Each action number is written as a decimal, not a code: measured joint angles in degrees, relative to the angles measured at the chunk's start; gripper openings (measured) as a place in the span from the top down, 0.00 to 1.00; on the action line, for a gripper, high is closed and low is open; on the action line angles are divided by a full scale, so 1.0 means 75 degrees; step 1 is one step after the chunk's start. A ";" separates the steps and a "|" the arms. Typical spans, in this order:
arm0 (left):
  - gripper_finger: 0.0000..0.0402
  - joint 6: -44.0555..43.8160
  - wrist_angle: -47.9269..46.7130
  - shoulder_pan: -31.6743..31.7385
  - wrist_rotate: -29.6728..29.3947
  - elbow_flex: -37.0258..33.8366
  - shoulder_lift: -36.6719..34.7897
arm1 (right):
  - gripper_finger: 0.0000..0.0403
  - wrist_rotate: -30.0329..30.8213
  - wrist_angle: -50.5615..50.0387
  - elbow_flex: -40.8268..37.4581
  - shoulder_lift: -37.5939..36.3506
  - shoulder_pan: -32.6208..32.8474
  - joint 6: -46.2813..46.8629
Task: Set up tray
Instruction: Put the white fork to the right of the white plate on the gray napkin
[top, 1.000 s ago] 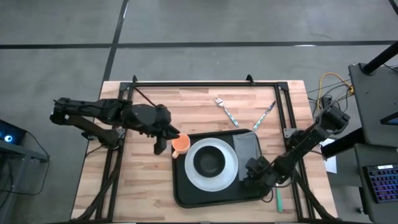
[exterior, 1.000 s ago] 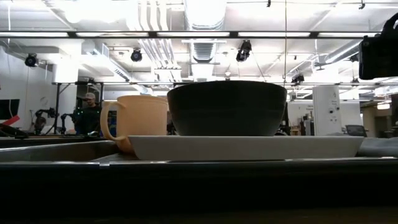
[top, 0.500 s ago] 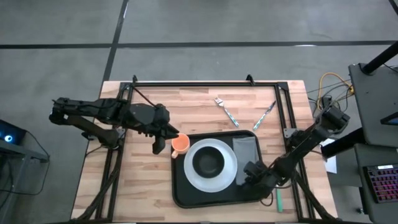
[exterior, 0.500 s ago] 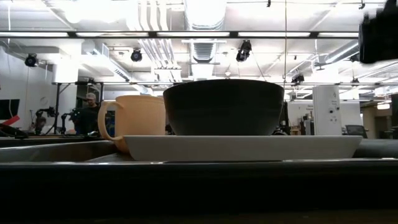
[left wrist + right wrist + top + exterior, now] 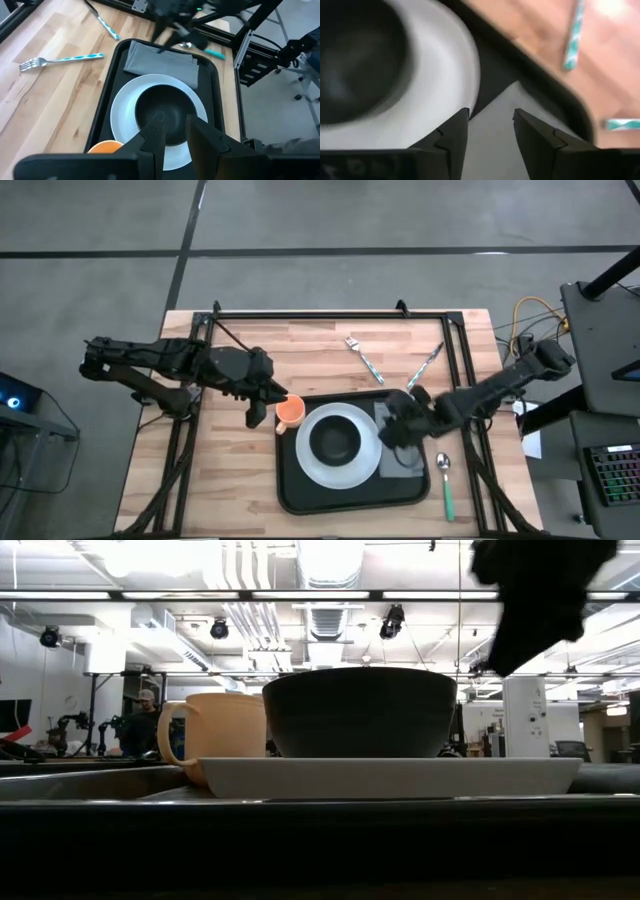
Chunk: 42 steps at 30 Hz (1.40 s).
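The black tray [image 5: 290, 492] lies on the near half of the table. It carries a white plate [image 5: 370, 452] with a black bowl [image 5: 336, 440], an orange cup [image 5: 290, 412] at its far left corner and a grey folded cloth [image 5: 405, 450] along its right side. My right gripper [image 5: 390, 432] hovers open above the cloth's far left part, next to the plate [image 5: 445, 75]; the low view shows it raised well above the dishes [image 5: 535, 595]. My left gripper [image 5: 262, 408] waits left of the cup, fingers a little apart [image 5: 172, 132], with nothing between them.
A fork [image 5: 362, 356] and a knife [image 5: 425, 366] with striped teal handles lie on the table beyond the tray. A green-handled spoon [image 5: 446, 485] lies right of the tray. A black frame [image 5: 330, 315] borders the table top. Bare wood shows to the tray's left.
My right gripper has left the tray's near right corner, risen, and swung toward the far edge and the left, ending over the cloth beside the plate. The spoon it had covered now shows whole on the table right of the tray.
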 joint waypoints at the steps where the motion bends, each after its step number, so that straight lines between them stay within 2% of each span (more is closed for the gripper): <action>1: 0.85 -0.0060 -0.0008 0.0000 0.0000 0.0000 0.0000 | 0.61 -0.0014 -0.0005 -0.0024 -0.0021 -0.0240 -0.0135; 6: 0.85 -0.0103 0.0068 0.0006 -0.0035 -0.0154 0.0001 | 0.54 0.0334 0.0064 -0.0038 -0.0313 -0.1289 -0.0978; 10: 0.85 -0.0092 0.0580 0.0111 -0.0049 -0.0541 0.0008 | 0.53 0.0331 0.0500 -0.0040 -0.0467 -0.2325 -0.2002; 14: 0.85 -0.0081 0.1432 0.0117 0.0027 -0.0997 0.0008 | 0.54 -0.0565 0.1025 -0.0040 -0.0208 -0.3475 -0.2888; 17: 0.85 -0.0043 0.1939 0.0117 0.0526 -0.1206 0.0006 | 0.55 -0.1152 0.1356 -0.0043 0.0247 -0.4265 -0.3512; 20: 0.85 -0.0044 0.2171 0.0117 0.0979 -0.1281 0.0009 | 0.55 -0.1404 0.1485 -0.0052 0.0751 -0.4914 -0.4101; 23: 0.85 -0.0102 0.2172 0.0117 0.1042 -0.1285 0.0009 | 0.53 -0.1914 0.1763 -0.0055 0.1169 -0.5442 -0.4549; 31: 0.85 -0.0105 0.2137 0.0117 0.1092 -0.1236 -0.0017 | 0.45 -0.2535 0.1851 -0.0040 0.2060 -0.5769 -0.4554; 35: 0.85 -0.0100 0.2137 0.0118 0.1090 -0.1236 -0.0017 | 0.45 -0.2822 0.1872 -0.0038 0.2508 -0.5758 -0.4563; 42: 0.85 -0.0064 0.2130 0.0119 0.1092 -0.1236 -0.0017 | 0.45 -0.2805 0.1874 -0.0021 0.2891 -0.5801 -0.4559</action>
